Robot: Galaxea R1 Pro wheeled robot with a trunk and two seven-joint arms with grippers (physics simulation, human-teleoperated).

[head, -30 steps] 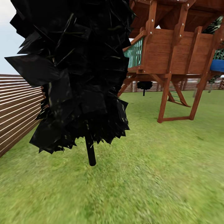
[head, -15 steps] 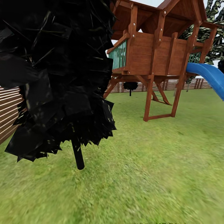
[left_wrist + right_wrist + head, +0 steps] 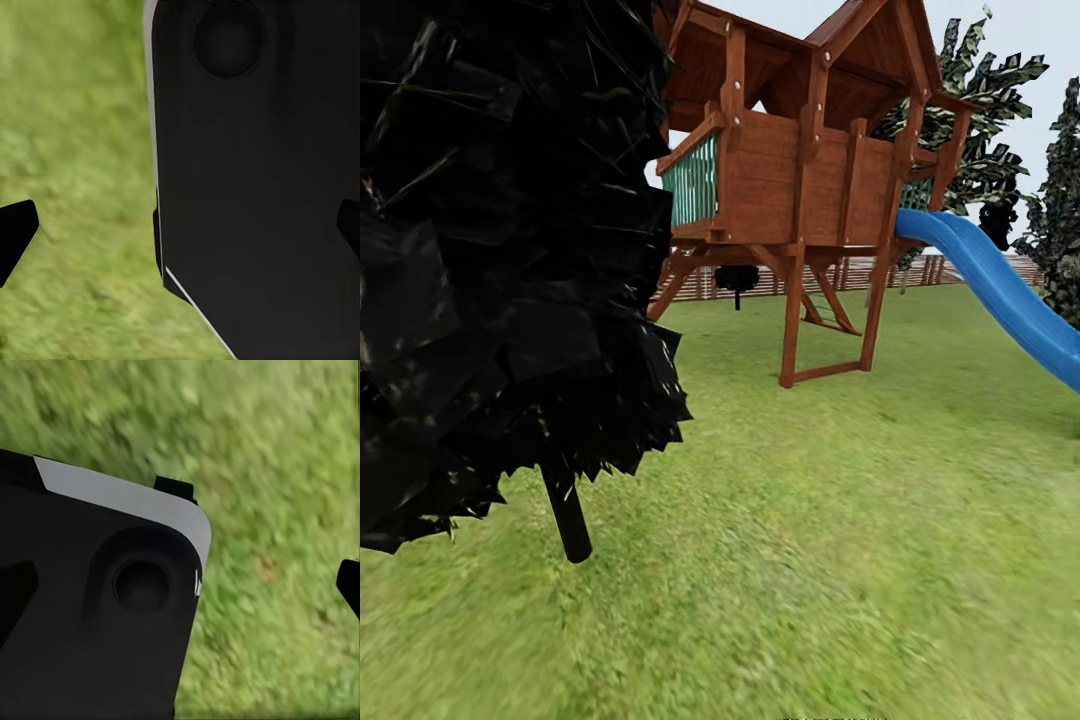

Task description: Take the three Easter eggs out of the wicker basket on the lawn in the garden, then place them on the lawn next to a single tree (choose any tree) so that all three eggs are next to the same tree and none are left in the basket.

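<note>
The lawn [image 3: 840,540] is stretching ahead past a dark conifer [image 3: 500,260] toward a wooden play tower [image 3: 790,180] with a blue slide [image 3: 1000,290], while both wrist views are showing the left claw [image 3: 180,232] and right claw [image 3: 187,585] spread open, each empty over grass.

The left gripper [image 3: 180,229] pointed down, its two dark fingertips [image 3: 16,232] set wide apart at opposite edges of the left wrist view, nothing between them but a black, white-edged part of the robot's body [image 3: 255,172] with a round recess in it. The right gripper [image 3: 180,589] was likewise spread, one fingertip [image 3: 349,583] dark at the view's edge, the other hard to tell against a black body panel [image 3: 90,607] with a pale rim and a round socket.
</note>
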